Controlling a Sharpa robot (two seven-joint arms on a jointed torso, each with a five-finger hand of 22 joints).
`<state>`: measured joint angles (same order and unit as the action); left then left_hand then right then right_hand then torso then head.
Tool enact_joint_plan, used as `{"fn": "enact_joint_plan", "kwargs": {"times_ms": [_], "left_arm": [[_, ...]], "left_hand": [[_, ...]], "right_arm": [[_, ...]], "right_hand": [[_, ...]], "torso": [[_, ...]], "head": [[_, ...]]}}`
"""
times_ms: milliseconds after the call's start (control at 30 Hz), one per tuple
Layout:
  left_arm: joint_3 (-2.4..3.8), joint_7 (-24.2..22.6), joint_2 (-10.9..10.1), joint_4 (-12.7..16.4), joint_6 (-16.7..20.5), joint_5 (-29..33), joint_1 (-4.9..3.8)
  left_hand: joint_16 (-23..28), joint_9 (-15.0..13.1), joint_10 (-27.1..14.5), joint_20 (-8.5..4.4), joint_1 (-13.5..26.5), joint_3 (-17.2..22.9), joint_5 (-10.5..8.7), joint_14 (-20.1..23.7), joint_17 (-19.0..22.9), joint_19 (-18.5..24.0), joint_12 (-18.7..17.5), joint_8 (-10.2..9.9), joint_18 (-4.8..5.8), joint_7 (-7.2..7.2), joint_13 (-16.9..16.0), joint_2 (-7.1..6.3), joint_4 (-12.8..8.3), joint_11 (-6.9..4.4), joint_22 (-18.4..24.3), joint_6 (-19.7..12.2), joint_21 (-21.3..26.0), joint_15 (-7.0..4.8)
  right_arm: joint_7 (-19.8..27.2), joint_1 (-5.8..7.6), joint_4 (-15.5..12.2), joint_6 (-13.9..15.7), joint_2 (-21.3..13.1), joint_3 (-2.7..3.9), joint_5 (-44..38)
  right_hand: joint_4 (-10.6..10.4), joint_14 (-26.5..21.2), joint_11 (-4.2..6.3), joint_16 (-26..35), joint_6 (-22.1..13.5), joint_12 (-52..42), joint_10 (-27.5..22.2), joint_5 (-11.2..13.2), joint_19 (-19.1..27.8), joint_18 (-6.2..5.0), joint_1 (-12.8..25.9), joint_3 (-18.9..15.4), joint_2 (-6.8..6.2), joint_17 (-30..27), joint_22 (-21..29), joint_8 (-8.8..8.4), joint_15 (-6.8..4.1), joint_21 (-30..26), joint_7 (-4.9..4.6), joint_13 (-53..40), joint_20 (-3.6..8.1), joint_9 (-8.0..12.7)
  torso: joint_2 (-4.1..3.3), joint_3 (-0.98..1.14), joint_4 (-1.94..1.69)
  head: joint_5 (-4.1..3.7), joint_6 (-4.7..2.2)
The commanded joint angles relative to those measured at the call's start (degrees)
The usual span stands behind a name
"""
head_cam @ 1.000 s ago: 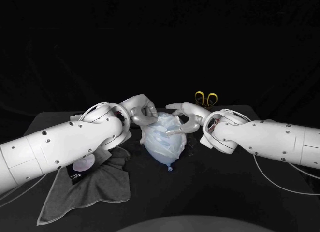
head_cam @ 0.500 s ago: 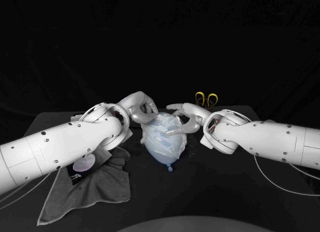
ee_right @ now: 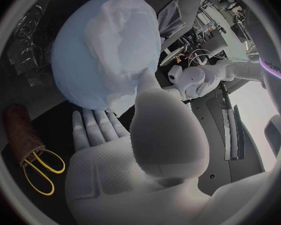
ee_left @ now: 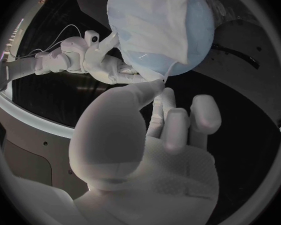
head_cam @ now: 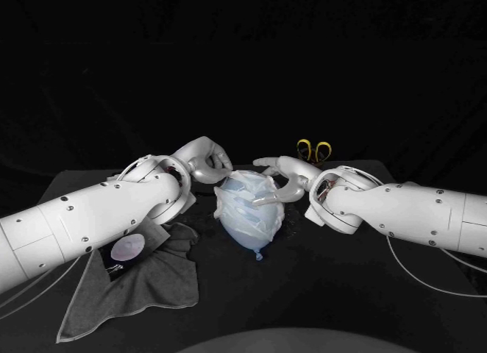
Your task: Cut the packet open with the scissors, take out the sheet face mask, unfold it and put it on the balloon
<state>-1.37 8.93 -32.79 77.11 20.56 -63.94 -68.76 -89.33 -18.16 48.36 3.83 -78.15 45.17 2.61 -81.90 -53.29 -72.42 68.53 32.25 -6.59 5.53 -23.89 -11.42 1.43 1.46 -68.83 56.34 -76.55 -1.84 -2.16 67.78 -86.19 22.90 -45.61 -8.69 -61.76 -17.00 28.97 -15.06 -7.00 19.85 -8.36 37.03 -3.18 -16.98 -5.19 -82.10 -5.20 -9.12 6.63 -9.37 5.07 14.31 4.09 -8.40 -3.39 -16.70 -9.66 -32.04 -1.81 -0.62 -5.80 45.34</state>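
A pale blue balloon lies on the black table with the white sheet mask draped over its top. The mask also covers most of the balloon in the left wrist view. My right hand reaches open around the balloon from the right, thumb on the mask and fingers at the balloon's far side. Just left of the balloon's top my left hand hovers, its fingers closed on the edge of the mask. The yellow-handled scissors lie behind the right hand.
A grey cloth lies at the front left under my left arm, with a shiny round piece on it. A clear wrapper lies to the right of the balloon. The scissors have a brown sheath on the blades.
My left hand has drawn back to the left, off the top of the balloon. The right hand and the balloon have stayed put.
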Motion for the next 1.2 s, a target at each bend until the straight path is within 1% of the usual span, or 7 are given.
{"fn": "enact_joint_plan", "kwargs": {"times_ms": [33, 733, 767, 867, 900, 1067, 1200], "left_arm": [[0.06, 1.1, 0.4, -0.5, -1.5, 0.7, -0.05], [0.06, -3.2, 1.9, -4.4, 5.3, 4.8, -0.09], [0.05, -4.4, 1.7, -4.6, 5.6, 6.5, -0.09], [0.04, -7.9, 0.9, -4.7, 5.8, 11.8, -0.1], [0.03, -9.7, 0.2, -4.4, 5.6, 14.5, -0.1], [-0.06, -13.4, -3.0, -2.0, 3.5, 23.3, -0.09], [-0.23, -14.9, -6.1, 0.4, 2.0, 29.8, -0.01]], "left_hand": [[0.3, -5.7, 0.3, -0.03, 0.5, 0.5, 0.27, 0.1, -0.1, -0.3, 0.2, 0.2, 0.95, -0.08, -0.1, -0.05, 0.1, -0.11, 0.0, -0.1, -0.2, -0.31], [0.1, -6.7, -0.7, 0.13, 1.8, 1.3, 0.18, -1.3, -6.9, 2.3, -1.7, -0.6, 0.2, 0.48, 0.9, 0.48, 1.2, 0.35, 3.0, -2.6, 1.9, 0.09], [0.4, -6.6, -1.5, 0.35, 2.1, 1.5, 0.2, -0.4, -5.1, 4.8, -3.4, -1.7, -0.45, 0.95, 1.8, 0.62, 1.6, 0.78, 5.7, -4.3, 3.9, 0.43], [5.8, -5.2, -4.9, 1.81, 4.1, -0.1, 0.35, 11.9, 24.7, 19.1, -9.5, -6.7, -3.6, 3.03, 5.0, -0.49, 3.5, 2.93, 20.7, -9.7, 16.4, 2.34], [9.3, -4.4, -6.2, 2.8, 5.1, -1.7, 0.04, 18.0, 35.6, 20.9, -12.3, -8.6, -3.43, 3.81, 6.6, -1.03, 4.6, 3.96, 22.0, -10.9, 18.9, 3.45], [17.5, -2.9, -6.6, 5.18, 6.8, -8.9, 0.16, 25.7, 40.3, 24.6, -19.6, -12.0, -3.72, 4.73, 11.3, -3.22, 7.5, 5.47, 27.4, -10.8, 27.8, 5.14], [22.9, -1.7, -4.6, 5.97, 5.0, -15.9, 0.2, 26.3, 42.0, 23.1, -24.2, -14.4, -3.9, 4.72, 14.4, -2.62, 9.8, 5.64, 32.5, -9.6, 34.7, 5.41]], "right_arm": [[-0.8, -0.38, 0.0, -1.6, 0.0, -0.29, -0.9], [0.4, -0.48, 0.1, 0.4, 0.0, -0.29, 0.1], [1.2, -0.49, 0.1, 1.1, 0.0, -0.29, 1.0], [4.2, -0.5, 0.0, 2.7, -0.2, -0.29, 4.4], [5.8, -0.5, -0.2, 3.1, -0.4, -0.29, 6.1], [10.0, -0.51, -0.9, 3.8, -0.9, -0.29, 10.4], [12.5, -0.51, -1.6, 4.0, -1.5, -0.28, 12.8]], "right_hand": [[0.0, 0.0, -0.12, 0.2, 0.4, -0.2, 0.2, 0.3, -0.4, -0.78, -0.3, 0.1, -0.16, -0.1, 0.1, 0.31, 0.0, 0.2, -8.83, -0.1, -0.07, -0.1], [-0.1, -2.3, -0.26, 1.0, 0.4, 0.9, -2.0, 0.3, -0.4, -0.65, -0.3, -0.6, -1.43, -0.7, 0.1, 0.22, 0.19, 0.2, -8.84, 0.1, -0.08, 0.1], [-0.2, -3.9, -0.35, 1.6, 0.3, 1.4, -2.9, 0.2, -0.4, -0.54, -0.1, -1.4, -2.07, -1.1, 0.1, 0.14, 0.35, 0.3, -8.86, 0.2, -0.09, 0.2], [-0.2, -7.4, -0.55, 2.9, -0.4, 2.2, -4.5, 0.1, 0.1, -0.15, 0.3, -3.0, -3.15, -1.9, 0.4, -0.18, 0.76, 0.1, -8.88, 0.2, -0.08, 0.5], [-0.2, -7.9, -0.6, 3.0, -0.6, 2.4, -5.1, 0.1, 0.4, -0.04, 0.5, -3.6, -3.39, -2.1, 0.5, -0.29, 0.85, 0.0, -8.88, 0.2, -0.08, 0.6], [-0.3, -9.9, -0.73, 3.7, -1.0, 2.9, -6.3, -0.1, 2.0, 0.35, 1.9, -6.4, -3.96, -2.6, 1.3, -0.49, 1.13, -0.5, -8.88, 0.3, -0.08, 0.9], [-0.3, -10.8, -0.78, 4.0, -1.2, 3.0, -6.8, 0.0, 2.6, 0.48, 2.8, -7.5, -4.44, -2.8, 1.6, -0.61, 1.26, -0.7, -8.88, 0.3, -0.08, 1.0]], "torso": [[0.03, 0.01, -0.04], [0.09, -0.01, -0.01], [0.09, -0.01, 0.0], [0.11, -0.02, -0.02], [0.12, 0.0, -0.05], [0.02, 0.01, 0.13], [0.05, 0.04, 0.07]], "head": [[-0.01, -0.03], [-0.03, -0.26], [-0.07, -0.25], [-0.07, -0.33], [-0.1, -0.36], [-0.21, -0.36], [-0.11, -0.36]]}}
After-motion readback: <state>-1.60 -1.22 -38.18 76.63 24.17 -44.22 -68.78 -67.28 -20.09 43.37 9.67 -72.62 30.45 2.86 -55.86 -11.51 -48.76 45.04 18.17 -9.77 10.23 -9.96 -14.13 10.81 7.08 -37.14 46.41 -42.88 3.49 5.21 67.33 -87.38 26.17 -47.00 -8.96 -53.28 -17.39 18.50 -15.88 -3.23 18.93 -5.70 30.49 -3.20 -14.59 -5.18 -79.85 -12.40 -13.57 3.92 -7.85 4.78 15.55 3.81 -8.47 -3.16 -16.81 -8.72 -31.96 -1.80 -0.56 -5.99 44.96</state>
